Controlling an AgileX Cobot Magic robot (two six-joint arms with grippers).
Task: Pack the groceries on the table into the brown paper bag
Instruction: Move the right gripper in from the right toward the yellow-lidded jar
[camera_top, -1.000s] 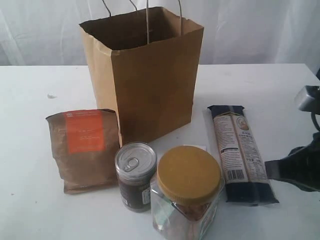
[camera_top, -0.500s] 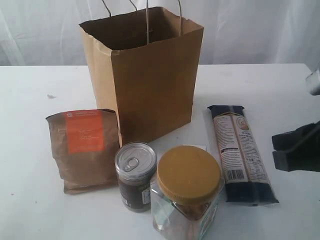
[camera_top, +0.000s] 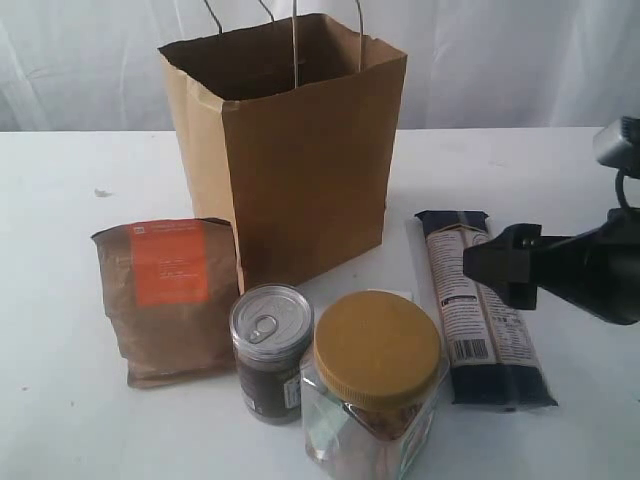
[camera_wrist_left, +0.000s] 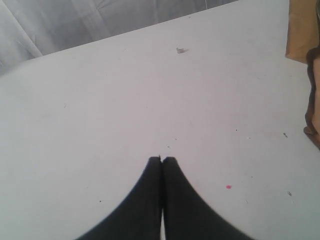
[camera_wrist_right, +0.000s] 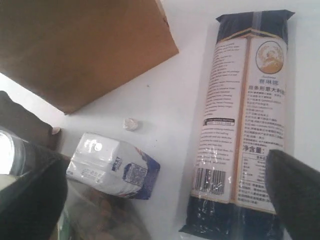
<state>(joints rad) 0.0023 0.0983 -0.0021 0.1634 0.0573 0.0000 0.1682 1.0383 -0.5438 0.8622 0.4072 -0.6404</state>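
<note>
The brown paper bag (camera_top: 300, 150) stands open at the back of the table (camera_top: 60, 200). In front of it are the groceries: a brown pouch (camera_top: 170, 300) with an orange label, a dark pull-tab can (camera_top: 270, 345), a clear yellow-lidded jar (camera_top: 375, 385) and a long dark pasta packet (camera_top: 480, 310). My right gripper (camera_top: 497, 265) hovers open over the packet's middle. In the right wrist view its gripper (camera_wrist_right: 165, 200) spans the pasta packet (camera_wrist_right: 245, 115) and a white-blue carton (camera_wrist_right: 112, 165) lying flat. My left gripper (camera_wrist_left: 162, 160) is shut and empty over bare table.
A small white round bit (camera_wrist_right: 130, 123) lies between the bag (camera_wrist_right: 85, 45) and the carton. A crumb (camera_wrist_left: 180, 49) sits on the table in the left wrist view, whose edge shows the bag (camera_wrist_left: 302, 30) and pouch (camera_wrist_left: 314, 100). White curtain behind.
My right gripper has opened wide and moved in from the right edge, leftward over the pasta packet. The groceries and the bag have not moved.
</note>
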